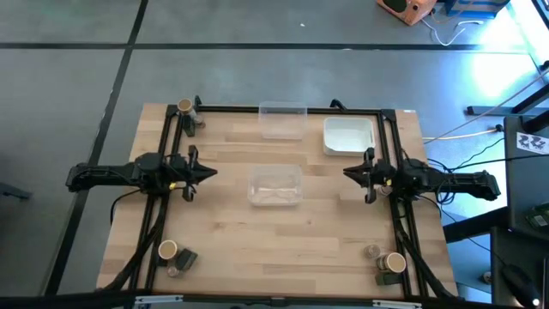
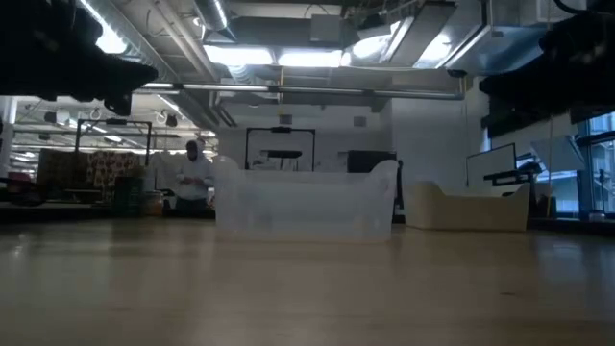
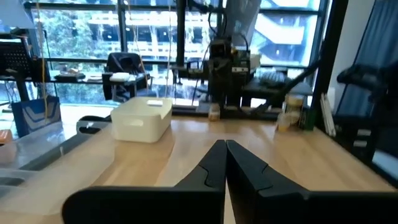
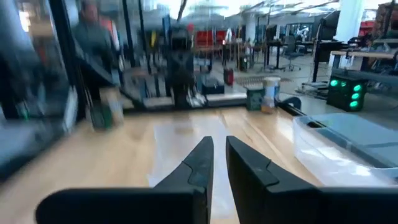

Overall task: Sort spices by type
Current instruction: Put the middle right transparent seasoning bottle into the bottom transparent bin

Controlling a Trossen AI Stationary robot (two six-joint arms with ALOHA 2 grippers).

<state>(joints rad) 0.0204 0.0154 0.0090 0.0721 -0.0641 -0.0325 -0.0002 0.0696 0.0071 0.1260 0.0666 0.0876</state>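
Wooden table [image 1: 326, 223] | spices [image 1: 176, 253] at corners, labels unreadable | left tool [image 1: 208, 172] clenched | right tool [image 1: 346, 172] slightly open, empty

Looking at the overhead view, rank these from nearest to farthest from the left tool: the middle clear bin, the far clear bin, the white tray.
From the left tool:
1. Middle clear bin, table centre, beside it.
2. Far clear bin, at the far edge.
3. White tray, on the right arm's side.

Overhead looking down, low level view, both showing clear bin [image 1: 275, 185]

Corner spices [image 1: 176, 255] (three small clusters) too small to tell apart.
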